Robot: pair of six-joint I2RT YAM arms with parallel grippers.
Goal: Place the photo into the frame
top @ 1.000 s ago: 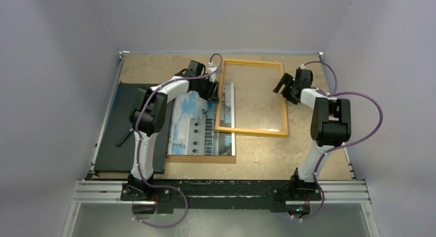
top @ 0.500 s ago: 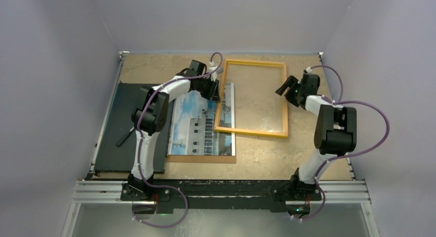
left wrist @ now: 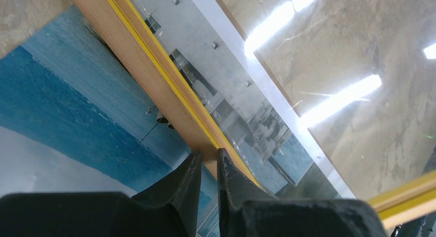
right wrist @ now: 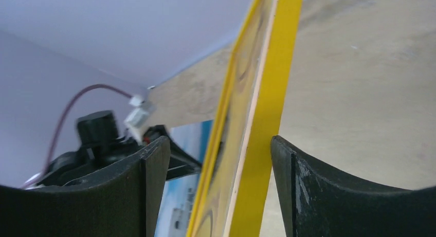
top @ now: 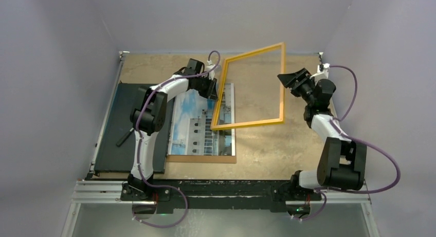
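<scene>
- Nearest, the photo (top: 198,126) lies flat on a brown backing board (top: 205,158), its right margin showing inside the frame's opening, just right of the left rail.
- The left gripper (left wrist: 207,160) is nearly closed, and that left rail seems to be pinched between its fingers; contact is not clearly shown.
- The frame is tilted: the left rail is low over the photo and the right rail is raised well off the table (top: 308,144).
- The right gripper (right wrist: 218,142) is spread wide, with the raised rail standing between its fingers.
- For a good turn, the left rail is best kept pinned as a hinge while the right side is swung slowly over the print.
- Half a second ago the frame lay flat; its right side has since been lifted.
</scene>
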